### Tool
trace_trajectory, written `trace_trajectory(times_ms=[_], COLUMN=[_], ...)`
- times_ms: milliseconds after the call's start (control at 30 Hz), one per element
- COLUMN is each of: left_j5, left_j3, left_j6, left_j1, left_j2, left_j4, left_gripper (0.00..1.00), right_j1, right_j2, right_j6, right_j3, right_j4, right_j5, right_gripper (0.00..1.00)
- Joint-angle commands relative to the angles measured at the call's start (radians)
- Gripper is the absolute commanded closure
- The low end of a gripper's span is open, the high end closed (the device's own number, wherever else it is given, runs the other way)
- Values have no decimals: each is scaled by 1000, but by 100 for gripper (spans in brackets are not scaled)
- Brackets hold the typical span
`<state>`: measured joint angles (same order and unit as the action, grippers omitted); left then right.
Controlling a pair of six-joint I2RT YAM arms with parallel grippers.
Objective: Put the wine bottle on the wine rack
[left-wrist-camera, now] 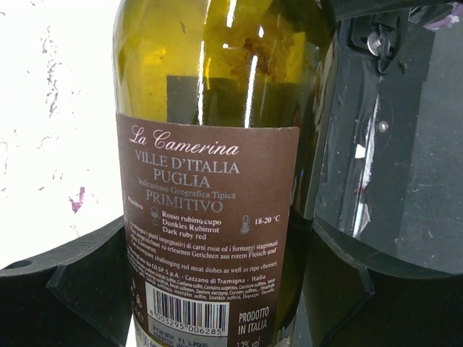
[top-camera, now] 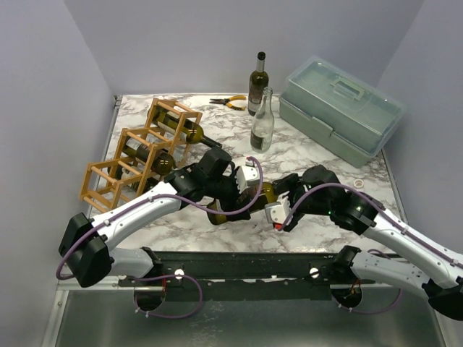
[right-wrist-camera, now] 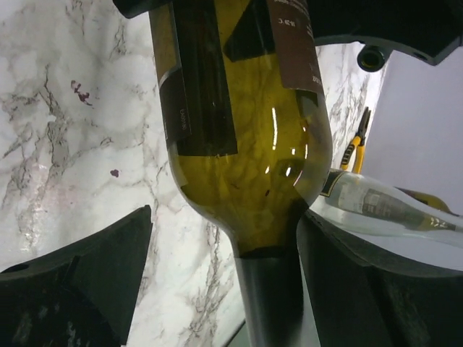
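Note:
An olive-green wine bottle point(top-camera: 265, 193) with a brown label lies nearly level well above the table's front middle, between my two grippers. My left gripper point(top-camera: 239, 189) is shut on the bottle's labelled body point(left-wrist-camera: 210, 217), with a finger on either side. My right gripper point(top-camera: 281, 204) is open around the bottle's neck point(right-wrist-camera: 271, 303). Its right finger point(right-wrist-camera: 362, 289) is against the neck and its left finger point(right-wrist-camera: 79, 282) stands clear of it. The wooden lattice wine rack point(top-camera: 108, 181) stands at the left and holds two bottles in its upper cells.
A dark bottle point(top-camera: 258, 81) and a clear bottle point(top-camera: 262, 123) stand upright at the back centre. Yellow-handled pliers point(top-camera: 228, 102) lie to the left of them. A pale green toolbox point(top-camera: 340, 108) sits at the back right. Grey walls close in on three sides.

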<state>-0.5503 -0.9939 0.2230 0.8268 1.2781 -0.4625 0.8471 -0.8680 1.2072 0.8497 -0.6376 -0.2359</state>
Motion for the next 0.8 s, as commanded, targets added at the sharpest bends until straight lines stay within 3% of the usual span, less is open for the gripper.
trace_trajectory(times_ms=[0, 233, 433, 500, 567, 633, 700, 767], left_j5=[-105, -109, -126, -145, -144, -127, -88, -24], left_j3=[-61, -52, -49, -48, -49, -51, -59, -67], left_j6=[-16, -3, -1, 0, -1, -2, -18, -39], left_j1=[4, 7, 7, 8, 8, 8, 9, 8], left_j2=[2, -11, -12, -16, -17, -18, -19, -19], left_j4=[45, 44, 44, 44, 44, 45, 45, 47], left_gripper=[100, 100, 100, 100, 100, 100, 89, 58], right_j1=[45, 83, 86, 87, 87, 87, 87, 87], right_j2=[-43, -56, -43, -41, -39, -40, -38, -36], right_j6=[78, 137, 172, 185, 189, 181, 150, 112], right_j3=[-12, -91, -114, -125, -124, -119, -111, -98], right_j4=[20, 124, 131, 130, 127, 123, 120, 102], right_j5=[111, 227, 269, 276, 267, 247, 214, 175], right_gripper=[20, 39, 66, 69, 81, 99, 100, 100])
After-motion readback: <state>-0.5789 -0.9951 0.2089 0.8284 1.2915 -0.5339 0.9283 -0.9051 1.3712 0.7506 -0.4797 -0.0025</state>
